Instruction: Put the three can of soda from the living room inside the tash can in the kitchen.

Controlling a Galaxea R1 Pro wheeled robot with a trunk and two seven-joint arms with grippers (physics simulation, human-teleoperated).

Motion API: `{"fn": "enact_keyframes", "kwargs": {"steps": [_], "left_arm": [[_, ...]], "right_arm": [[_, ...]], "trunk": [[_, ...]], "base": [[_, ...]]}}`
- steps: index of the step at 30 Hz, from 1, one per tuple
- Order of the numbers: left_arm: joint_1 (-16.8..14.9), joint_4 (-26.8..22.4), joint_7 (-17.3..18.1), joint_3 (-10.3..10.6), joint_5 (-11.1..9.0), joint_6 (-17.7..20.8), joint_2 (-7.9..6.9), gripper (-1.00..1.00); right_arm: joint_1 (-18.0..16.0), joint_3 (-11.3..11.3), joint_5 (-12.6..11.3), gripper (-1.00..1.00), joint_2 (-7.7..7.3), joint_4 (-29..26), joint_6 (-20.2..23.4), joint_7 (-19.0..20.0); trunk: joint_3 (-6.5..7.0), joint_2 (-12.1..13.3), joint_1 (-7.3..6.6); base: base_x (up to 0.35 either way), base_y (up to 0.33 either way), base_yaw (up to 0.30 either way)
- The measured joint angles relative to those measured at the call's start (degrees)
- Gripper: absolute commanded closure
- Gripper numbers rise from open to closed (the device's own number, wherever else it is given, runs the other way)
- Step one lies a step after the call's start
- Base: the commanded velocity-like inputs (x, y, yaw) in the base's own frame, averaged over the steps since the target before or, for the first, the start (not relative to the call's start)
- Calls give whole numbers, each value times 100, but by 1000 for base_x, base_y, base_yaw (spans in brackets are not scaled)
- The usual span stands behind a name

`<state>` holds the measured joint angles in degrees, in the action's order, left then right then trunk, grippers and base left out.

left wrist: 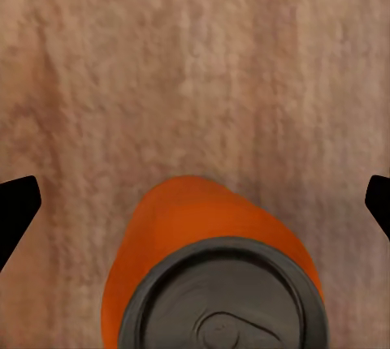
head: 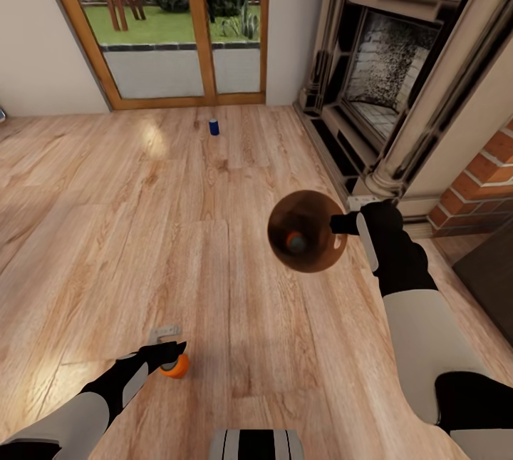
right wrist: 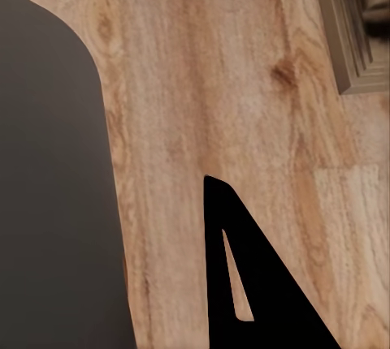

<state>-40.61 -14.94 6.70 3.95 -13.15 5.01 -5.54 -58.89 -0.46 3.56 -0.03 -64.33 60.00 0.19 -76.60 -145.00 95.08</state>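
Observation:
In the living room, an orange can of soda point(head: 177, 367) point(left wrist: 213, 239) stands on the wood floor near my base. My left gripper point(head: 168, 356) point(left wrist: 195, 203) is open above it, with the fingertips point(left wrist: 18, 209) wide on either side and not touching it. My right gripper point(head: 345, 223) is shut on the rim of the tash can point(head: 306, 230), held above the floor with its coppery inside facing me. Another orange can point(head: 296, 240) lies inside it. The bin's grey wall point(right wrist: 49, 203) sits beside one finger point(right wrist: 244, 284). A dark blue can point(head: 213, 127) stands far off, before the glass doors.
The ornate fireplace point(head: 399, 68) and its hearth step run along the right, with a brick wall point(head: 484, 182) behind my right arm. Wood-framed glass doors point(head: 178, 25) close off the far side. Open wood floor point(head: 107, 217) lies between me and the blue can.

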Motion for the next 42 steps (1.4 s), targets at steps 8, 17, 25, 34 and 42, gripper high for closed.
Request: {"fn": "enact_keyframes", "kwargs": {"steps": [8, 17, 25, 34, 42], "left_arm": [[0, 0, -2, 0, 2, -3, 0, -100], [0, 0, -12, 0, 12, 8, 2, -100], [4, 0, -15, 0, 13, 6, 63, -100], [8, 0, -11, 0, 12, 1, 85, -100], [9, -7, -6, 2, 1, -8, 88, 100]], "right_arm": [[-22, 19, 17, 100, -1, -7, 0, -1], [-23, 29, 8, 100, 11, -4, 0, -2], [-19, 35, 17, 100, 11, -1, 0, -2], [-16, 35, 14, 100, 11, 1, 0, -2], [-15, 35, 13, 100, 11, 1, 0, -1]], "trunk": [[0, 0, 0], [-199, -11, 24], [-310, -19, 36], [-310, -19, 36], [-310, -19, 36]], "base": [[0, 0, 0], [0, 0, 0], [0, 0, 0], [0, 0, 0], [0, 0, 0]]}}
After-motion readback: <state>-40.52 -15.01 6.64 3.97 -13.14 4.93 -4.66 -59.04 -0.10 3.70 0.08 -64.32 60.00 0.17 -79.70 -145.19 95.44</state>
